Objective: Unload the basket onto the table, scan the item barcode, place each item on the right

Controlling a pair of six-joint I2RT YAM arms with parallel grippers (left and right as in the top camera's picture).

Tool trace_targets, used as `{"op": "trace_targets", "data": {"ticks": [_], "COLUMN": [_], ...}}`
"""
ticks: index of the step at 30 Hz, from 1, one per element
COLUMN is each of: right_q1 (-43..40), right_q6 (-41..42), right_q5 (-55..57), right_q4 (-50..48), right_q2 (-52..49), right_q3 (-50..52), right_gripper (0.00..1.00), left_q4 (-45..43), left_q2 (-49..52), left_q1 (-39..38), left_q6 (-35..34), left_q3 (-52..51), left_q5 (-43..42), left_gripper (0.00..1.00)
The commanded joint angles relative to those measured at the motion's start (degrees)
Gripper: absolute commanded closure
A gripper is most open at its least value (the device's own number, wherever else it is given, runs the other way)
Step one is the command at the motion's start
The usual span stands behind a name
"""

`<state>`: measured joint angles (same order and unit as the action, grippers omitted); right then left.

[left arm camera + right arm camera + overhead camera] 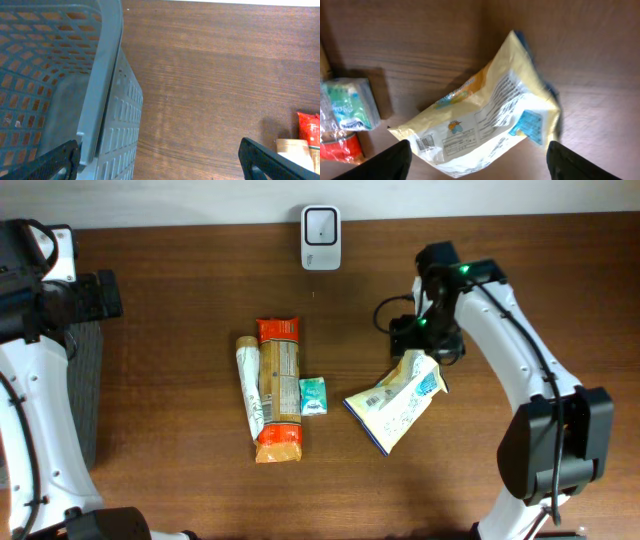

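my right hand is released, fingers spread wide above the yellow snack bag, grasping nothing. the bag lies on the worktop right under that hand, print side up, its barcode near one corner. beside it sits a small teal packet, then a long orange packet and a pale tube. farther off, a white device stands at the back edge. my left hand hangs released by the grey basket.

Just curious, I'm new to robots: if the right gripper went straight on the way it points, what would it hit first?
Most likely the yellow snack bag on the table, straight ahead of the right gripper; how far is unclear.
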<state>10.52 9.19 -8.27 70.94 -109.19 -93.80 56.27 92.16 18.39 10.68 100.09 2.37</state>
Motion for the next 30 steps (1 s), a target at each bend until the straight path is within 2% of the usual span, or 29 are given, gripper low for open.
{"op": "trace_targets", "data": {"ticks": [1, 4, 6, 12, 15, 17, 18, 19, 20, 22, 23, 24, 27, 30], "right_q1": [-4.98, -8.04, -7.98, -7.98, -7.98, -8.0, -8.04, -8.33, -8.74, -10.01, -10.67, -11.23, -12.44, -12.48], "right_q6": [-20.98, -35.17, -41.51, -51.47, -51.89, -51.84, -51.82, -51.82, -51.76, -49.07, -48.04, -47.6, -44.72, -36.98], "right_q5": [-0.7, -12.52, -15.21, -19.74, -21.46, -22.16, -22.14, -22.16, -22.18, -22.21, -22.56, -23.41, -28.94, -32.26], "right_q4": [-1.36, -5.27, -5.05, 0.59, 1.09, -0.39, -1.25, -1.7, -2.19, -2.84, -2.89, -2.86, -2.8, -1.73], "right_q2": [-0.42, -3.1, -6.78, -14.97, -15.43, -15.45, -15.45, -15.5, -15.5, -15.5, -15.5, -15.5, -15.47, -14.93], "right_q3": [0.37, 3.67, 4.31, 4.39, 5.44, 7.87, 9.51, 10.95, 12.13, 12.66, 12.61, 12.57, 12.46, 9.81], "right_gripper": [0.04, 0.01, 0.0, 0.0, 0.0, 0.04, 0.13, 0.27, 0.52, 0.82, 0.92, 0.96, 0.96, 0.96], "left_q4": [0.0, 0.0, 0.0, 0.0, 0.0, 0.0, 0.0, 0.0, 0.0, 0.0, 0.0, 0.0, 0.02, 0.04], "left_q2": [0.15, 0.15, 0.15, 0.15, 0.15, 0.15, 0.15, 0.15, 0.15, 0.15, 0.15, 0.15, 0.15, 0.15], "left_q1": [0.07, 0.07, 0.04, 0.07, 0.07, 0.07, 0.07, 0.07, 0.07, 0.07, 0.07, 0.07, 0.04, 0.07], "left_q6": [-0.5, -0.52, -0.52, -0.5, -0.52, -0.52, -0.5, -0.52, -0.52, -0.52, -0.52, -0.5, -0.52, -0.5], "left_q3": [0.35, 0.35, 0.35, 0.35, 0.35, 0.35, 0.35, 0.35, 0.35, 0.35, 0.35, 0.35, 0.35, 0.35], "left_q5": [-0.22, -0.24, -0.24, -0.24, -0.24, -0.24, -0.24, -0.24, -0.24, -0.24, -0.22, -0.24, -0.24, -0.22], "left_gripper": [0.01, 0.01, 0.01, 0.01, 0.01, 0.01, 0.01, 0.01, 0.01, 0.01, 0.01, 0.01, 0.01, 0.01]}}
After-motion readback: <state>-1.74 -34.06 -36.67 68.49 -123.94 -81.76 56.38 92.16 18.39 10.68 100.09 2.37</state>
